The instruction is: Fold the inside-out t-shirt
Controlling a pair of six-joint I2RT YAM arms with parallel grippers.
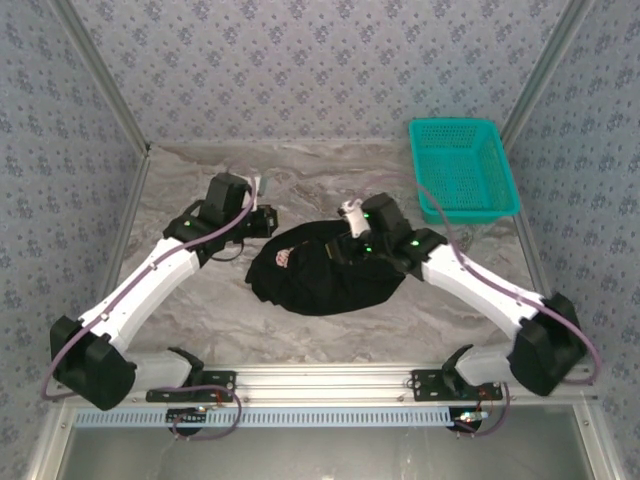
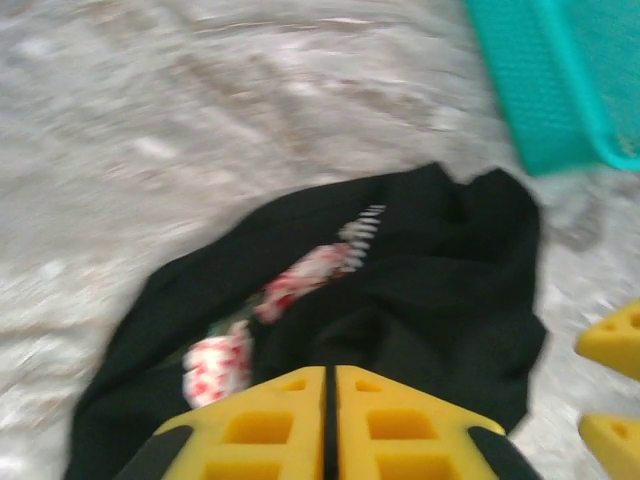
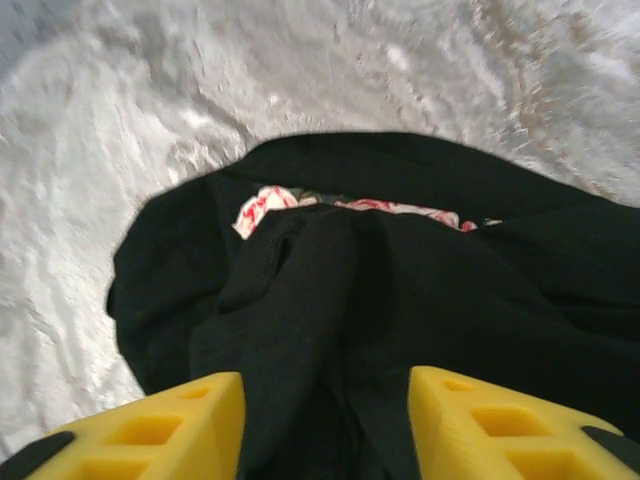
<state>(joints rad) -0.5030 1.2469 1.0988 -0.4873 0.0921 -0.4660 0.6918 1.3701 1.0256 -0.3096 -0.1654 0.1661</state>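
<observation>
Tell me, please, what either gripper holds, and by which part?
Nothing: the left gripper is shut, seemingly empty, and the right gripper stands open over the t-shirt.

Right gripper (image 3: 322,400): yellow fingers (image 3: 160,430) spread apart at bottom edge. Bunched black shirt (image 3: 400,300) at centre, print strip (image 3: 300,205) upper centre. Table (image 3: 150,100) above and left.

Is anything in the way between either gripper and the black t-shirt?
Nothing visible. The right gripper is open right over the t-shirt, black cloth between its fingers. The left gripper is shut close to it, cloth directly ahead. The basket sits apart, at the far right corner.
</observation>
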